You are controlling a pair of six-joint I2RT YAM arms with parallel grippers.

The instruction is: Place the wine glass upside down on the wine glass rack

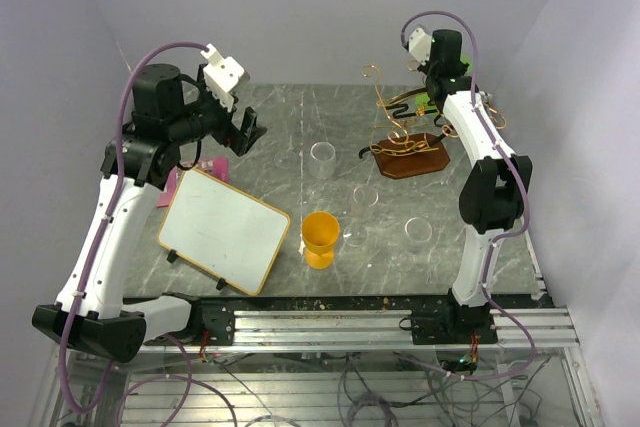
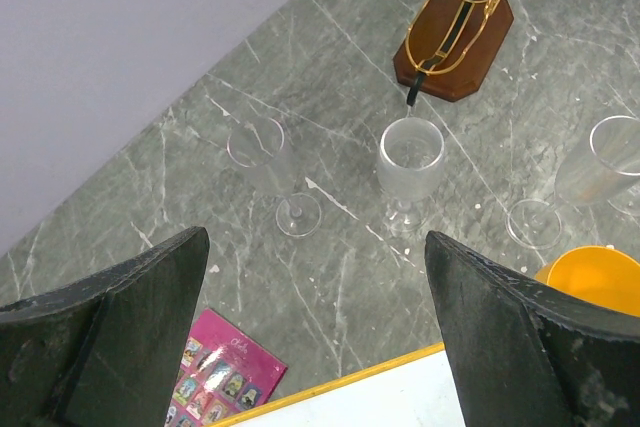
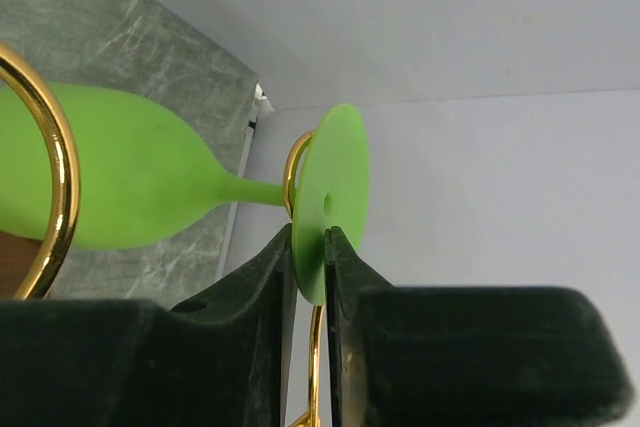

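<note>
One green wine glass (image 3: 130,187) is hooked on the wine glass rack (image 1: 405,152).
Its foot is gripped by the right fingers (image 3: 250,327), seen only at that wrist; the left fingers (image 2: 120,327) are spread; four clear glasses (image 2: 410,157) are counted.

I see bright, even, diffuse light from above in all three views, with only faint shadows on the table (image 1: 290,117). The clear glasses (image 2: 262,155) show little glare. Close up, the left fingers (image 2: 120,347) and green glass (image 3: 150,182) look slightly soft
</note>
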